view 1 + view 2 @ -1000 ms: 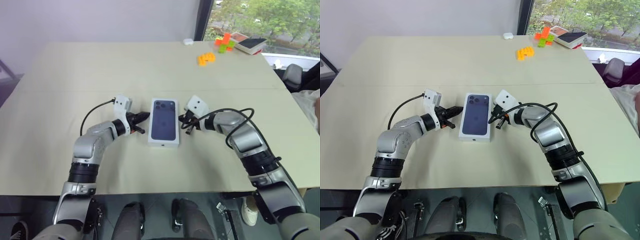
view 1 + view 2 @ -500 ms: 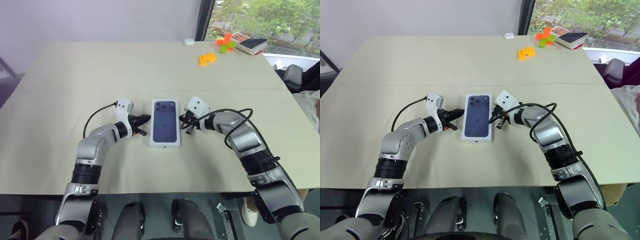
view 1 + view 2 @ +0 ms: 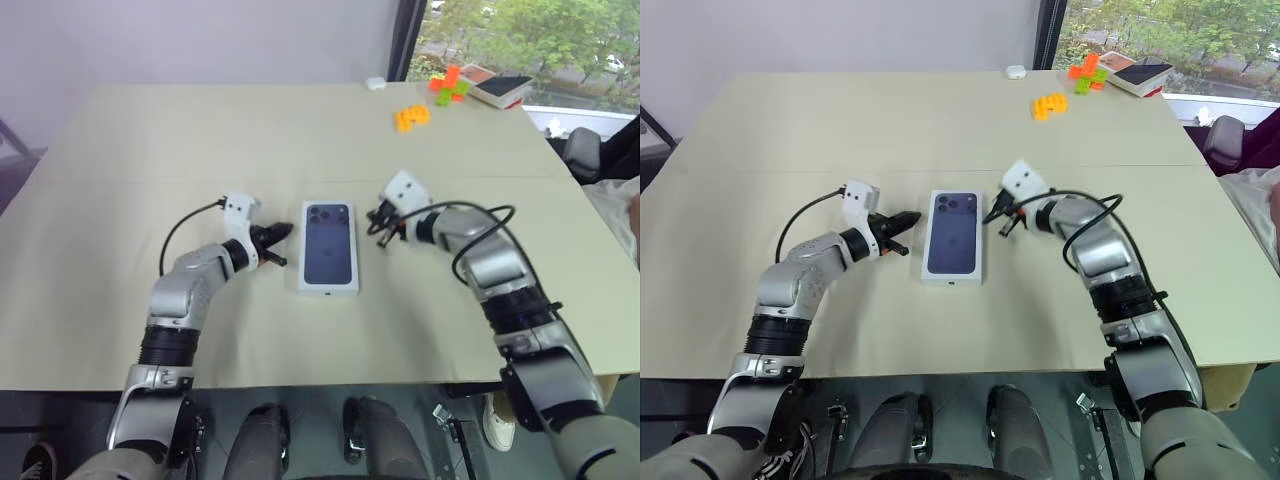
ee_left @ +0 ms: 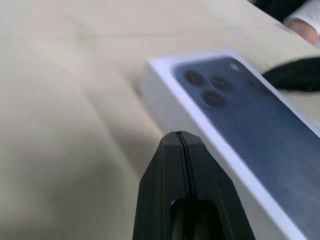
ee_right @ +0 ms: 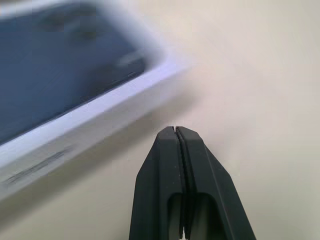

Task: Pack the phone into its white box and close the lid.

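you are looking down over a wide beige bench (image 3: 150,160). near its middle lies the white box, closed, with the lid (image 3: 330,246) seated on top so that the printed dark-blue phone picture faces up, its camera cluster at the far end. the box sits flat and square to you. the phone itself cannot be seen, so you cannot tell from here whether it is inside.

your left gripper (image 3: 283,232) is just beside the box's left long edge, pointing toward it, close but with a sliver of bench between. its two black fingers are clenched together on nothing; the left wrist view shows them pressed flat against each other, with the far corner of the lid just beyond the tips.

your right gripper (image 3: 376,218) is near the box's far right corner, angled in toward it and apart from the box. its fingers are also clenched tight and empty; the right wrist view shows the pair meeting in a thin seam, with the white side wall of the box beyond.

at the far right corner of the bench are some orange blocks (image 3: 411,118), a cluster of orange and green blocks (image 3: 450,84), a small white case (image 3: 376,84), and a flat box (image 3: 500,88).
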Tool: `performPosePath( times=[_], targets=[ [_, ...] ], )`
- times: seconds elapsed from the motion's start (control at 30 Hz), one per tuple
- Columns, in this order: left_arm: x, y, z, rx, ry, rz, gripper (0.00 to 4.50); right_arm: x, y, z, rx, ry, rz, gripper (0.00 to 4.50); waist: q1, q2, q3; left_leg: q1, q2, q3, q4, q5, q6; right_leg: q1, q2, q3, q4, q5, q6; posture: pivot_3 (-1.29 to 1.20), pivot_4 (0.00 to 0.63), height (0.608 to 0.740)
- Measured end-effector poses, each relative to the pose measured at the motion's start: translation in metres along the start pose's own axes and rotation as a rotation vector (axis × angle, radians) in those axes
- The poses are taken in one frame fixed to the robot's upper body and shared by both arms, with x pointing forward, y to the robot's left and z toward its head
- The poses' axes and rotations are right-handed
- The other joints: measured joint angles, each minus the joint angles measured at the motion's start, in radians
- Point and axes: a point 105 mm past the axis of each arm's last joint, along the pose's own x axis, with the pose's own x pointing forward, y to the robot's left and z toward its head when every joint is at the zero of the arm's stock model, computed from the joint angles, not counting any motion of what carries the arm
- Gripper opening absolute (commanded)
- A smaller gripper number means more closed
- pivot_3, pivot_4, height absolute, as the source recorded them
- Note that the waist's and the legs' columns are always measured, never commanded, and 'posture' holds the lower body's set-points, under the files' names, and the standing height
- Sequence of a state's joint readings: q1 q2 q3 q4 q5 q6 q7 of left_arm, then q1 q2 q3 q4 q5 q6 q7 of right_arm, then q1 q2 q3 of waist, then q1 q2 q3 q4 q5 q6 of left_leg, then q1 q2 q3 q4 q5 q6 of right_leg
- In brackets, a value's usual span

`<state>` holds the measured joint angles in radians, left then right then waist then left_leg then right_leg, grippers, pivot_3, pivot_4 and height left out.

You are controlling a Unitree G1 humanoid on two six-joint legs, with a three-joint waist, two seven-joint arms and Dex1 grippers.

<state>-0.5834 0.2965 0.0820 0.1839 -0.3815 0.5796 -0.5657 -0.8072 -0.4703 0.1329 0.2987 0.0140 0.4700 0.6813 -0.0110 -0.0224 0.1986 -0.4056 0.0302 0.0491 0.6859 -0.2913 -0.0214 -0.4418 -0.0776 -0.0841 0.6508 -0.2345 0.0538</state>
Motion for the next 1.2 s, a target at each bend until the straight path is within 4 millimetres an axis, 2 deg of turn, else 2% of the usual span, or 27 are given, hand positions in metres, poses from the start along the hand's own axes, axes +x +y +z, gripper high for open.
performPosePath(
  times=[0.1, 0.2, 0.3, 0.43, 0.53, 0.63, 0.73, 0.87, 0.97, 1.03, 1.07, 1.2],
  targets=[
    [0.010, 0.002, 0.024, 0.015, -0.074, 0.013, 0.00, 0.004, -0.005, 0.019, 0.020, -0.081, -0.029, 0.04, 0.002, 0.000, 0.000, 0.000, 0.000, 0.001, 0.000, 0.000, 0.000, 0.001, 0.000, -0.001, 0.000, 0.000, 0.000, 0.00, 0.150, 0.740],
    [0.027, -0.010, 0.036, 0.024, -0.113, -0.022, 0.00, 0.015, 0.012, 0.021, 0.018, -0.090, 0.030, 0.04, 0.002, 0.000, 0.000, 0.000, -0.001, 0.002, 0.000, 0.001, -0.002, 0.001, -0.001, -0.001, -0.001, 0.001, 0.001, 0.00, 0.150, 0.740],
    [0.039, -0.018, 0.028, 0.016, -0.091, -0.045, 0.00, 0.021, 0.029, 0.014, 0.012, -0.074, 0.088, 0.04, 0.000, 0.000, 0.000, -0.001, -0.002, 0.003, 0.000, 0.003, -0.004, 0.001, -0.001, -0.001, -0.002, 0.001, 0.001, 0.00, 0.150, 0.740],
    [0.048, -0.017, -0.006, 0.005, 0.042, -0.054, 0.00, 0.025, 0.044, -0.007, -0.010, 0.003, 0.126, 0.04, -0.001, 0.000, 0.000, -0.001, -0.002, 0.003, 0.000, 0.003, -0.004, 0.001, -0.001, -0.001, -0.002, 0.001, 0.002, 0.00, 0.150, 0.740],
    [0.049, -0.015, -0.005, 0.081, 0.089, -0.060, 0.00, 0.026, 0.050, -0.011, -0.025, 0.027, 0.141, 0.04, -0.001, 0.000, -0.001, 0.004, -0.002, 0.002, 0.000, 0.001, 0.000, 0.005, -0.001, -0.001, -0.001, 0.001, 0.001, 0.00, 0.150, 0.740],
    [0.047, -0.015, -0.009, 0.086, 0.114, -0.065, 0.00, 0.025, 0.055, -0.013, -0.019, 0.037, 0.165, 0.04, -0.001, 0.000, -0.001, 0.013, -0.001, 0.002, -0.001, 0.000, 0.000, 0.013, -0.001, -0.001, -0.001, 0.001, 0.001, 0.00, 0.150, 0.740],
    [0.041, -0.015, -0.010, 0.086, 0.125, -0.086, 0.00, 0.020, 0.060, -0.014, -0.010, 0.039, 0.207, 0.04, -0.002, 0.000, -0.001, 0.015, 0.000, 0.000, -0.001, 0.000, 0.000, 0.014, -0.001, 0.000, -0.001, 0.001, 0.001, 0.00, 0.150, 0.740],
    [0.016, -0.017, -0.017, 0.088, 0.174, -0.157, 0.00, -0.002, 0.075, -0.019, 0.010, 0.038, 0.361, 0.04, -0.002, 0.000, -0.001, 0.015, 0.001, -0.001, -0.002, 0.000, 0.000, 0.014, 0.000, 0.000, -0.001, 0.001, 0.001, 0.00, 0.150, 0.740],
    [-0.005, -0.027, -0.027, 0.103, 0.226, -0.250, 0.00, -0.023, 0.093, -0.024, 0.018, 0.051, 0.514, 0.04, -0.001, 0.000, -0.001, 0.015, 0.001, -0.001, -0.002, 0.000, 0.001, 0.014, 0.000, 0.000, -0.002, 0.001, 0.001, 0.00, 0.150, 0.740],
    [-0.019, -0.032, -0.046, 0.089, 0.312, -0.305, 0.00, -0.032, 0.103, -0.024, 0.014, 0.064, 0.588, 0.04, 0.000, 0.000, -0.001, 0.015, 0.001, -0.001, -0.002, 0.000, 0.001, 0.015, -0.001, 0.000, -0.002, 0.001, 0.001, 0.00, 0.150, 0.740],
    [-0.023, -0.034, -0.052, 0.075, 0.332, -0.319, 0.00, -0.034, 0.105, -0.024, 0.015, 0.067, 0.605, 0.04, 0.002, 0.000, -0.001, 0.015, 0.001, -0.001, -0.002, 0.000, 0.001, 0.015, -0.001, 0.000, -0.002, 0.001, 0.001, 0.00, 0.150, 0.740],
    [-0.032, -0.042, -0.054, 0.082, 0.346, -0.379, 0.00, -0.040, 0.116, -0.025, 0.022, 0.084, 0.686, 0.04, 0.006, 0.000, -0.001, 0.015, 0.000, -0.002, -0.001, 0.000, 0.001, 0.015, -0.001, 0.000, -0.002, 0.000, 0.001, 0.00, 0.150, 0.740]
  ],
)
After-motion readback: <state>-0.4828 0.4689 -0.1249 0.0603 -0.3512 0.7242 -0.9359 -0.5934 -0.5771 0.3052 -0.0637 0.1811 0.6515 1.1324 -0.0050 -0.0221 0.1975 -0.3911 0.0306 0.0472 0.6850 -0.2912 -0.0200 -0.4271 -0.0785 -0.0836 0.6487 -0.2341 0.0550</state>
